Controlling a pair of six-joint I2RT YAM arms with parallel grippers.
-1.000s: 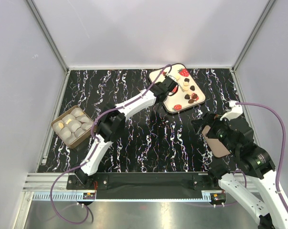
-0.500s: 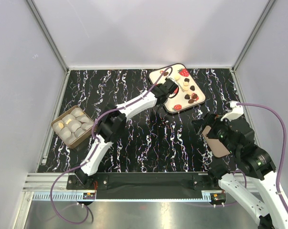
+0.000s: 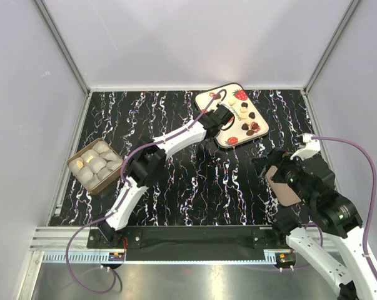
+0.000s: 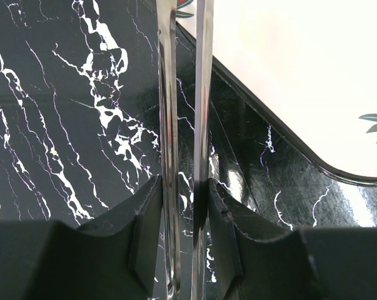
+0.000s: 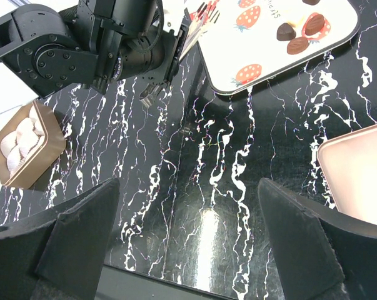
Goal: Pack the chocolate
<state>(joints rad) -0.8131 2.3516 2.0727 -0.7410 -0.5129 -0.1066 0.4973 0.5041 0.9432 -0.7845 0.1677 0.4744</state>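
Several pieces of dark and creamy chocolate (image 3: pixel 246 115) lie on a cream tray (image 3: pixel 208 100) printed with strawberries, at the back of the table. My left gripper (image 3: pixel 221 116) reaches over the tray's left edge, shut on metal tweezers (image 4: pixel 168 94). In the left wrist view the two blades run up between the jaws of the left gripper (image 4: pixel 183 187), past the tray (image 4: pixel 288 69); their tips are out of frame. My right gripper (image 5: pixel 188 206) hangs open over bare table, with chocolate (image 5: pixel 297 37) far ahead of it.
At the left of the table stands a brown box (image 3: pixel 95 164) lined with white paper cups, also seen as the box (image 5: pixel 25 147) in the right wrist view. A flat brown lid (image 5: pixel 357 175) lies at the right, under my right arm. Grey walls enclose the table.
The left gripper with the tweezers has edged slightly further over the tray. The right arm has hardly moved.
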